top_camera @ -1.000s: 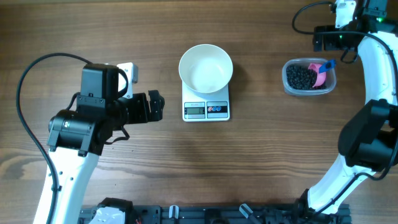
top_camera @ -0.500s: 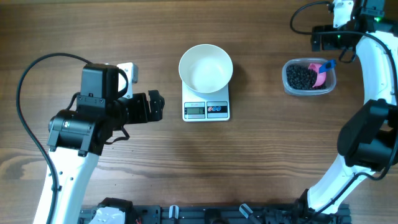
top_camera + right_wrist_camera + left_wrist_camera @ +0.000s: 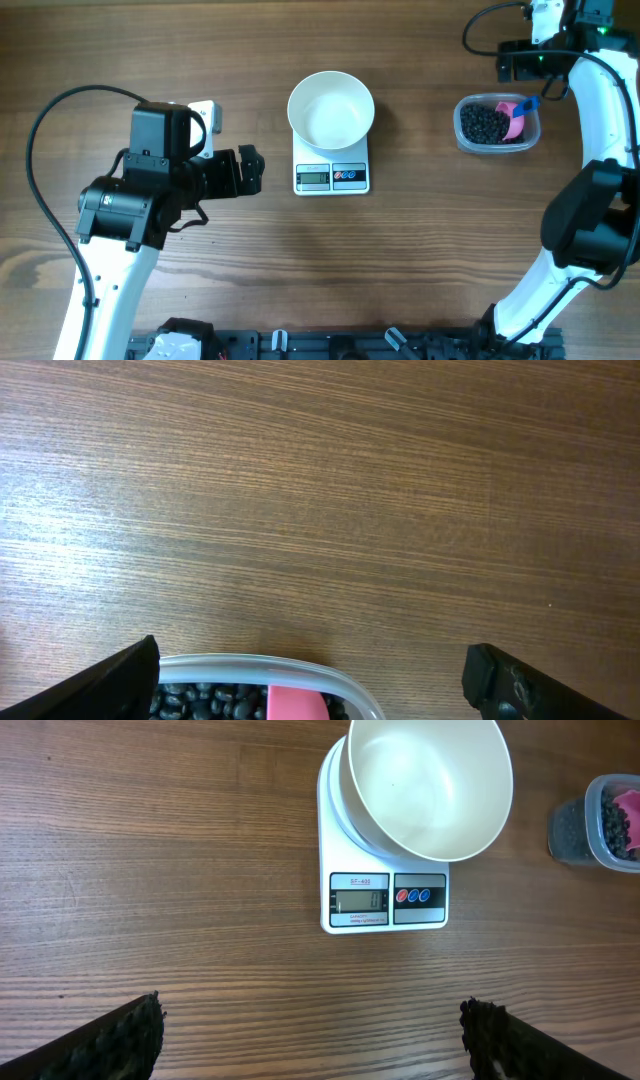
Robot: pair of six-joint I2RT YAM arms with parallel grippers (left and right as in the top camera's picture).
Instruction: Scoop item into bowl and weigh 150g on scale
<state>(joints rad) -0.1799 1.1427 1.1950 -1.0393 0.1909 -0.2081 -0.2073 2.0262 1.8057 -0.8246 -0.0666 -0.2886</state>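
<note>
The white bowl stands empty on the small white scale at the table's middle. The item, glossy black beans, fills a clear tub at the right, with a pink scoop lying in it. My left gripper is open, left of the scale and apart from it. In the left wrist view the bowl and scale lie ahead of the open gripper. My right gripper hangs open just beyond the tub; the right wrist view shows beans and scoop between its fingers.
A small white box-like part sits on my left arm. Cables loop over the table at the far left and top right. The tub's rim is at the bottom edge of the right wrist view.
My right gripper has drifted slightly to the left above the tub's far side. The left arm, bowl and scale have not moved.
</note>
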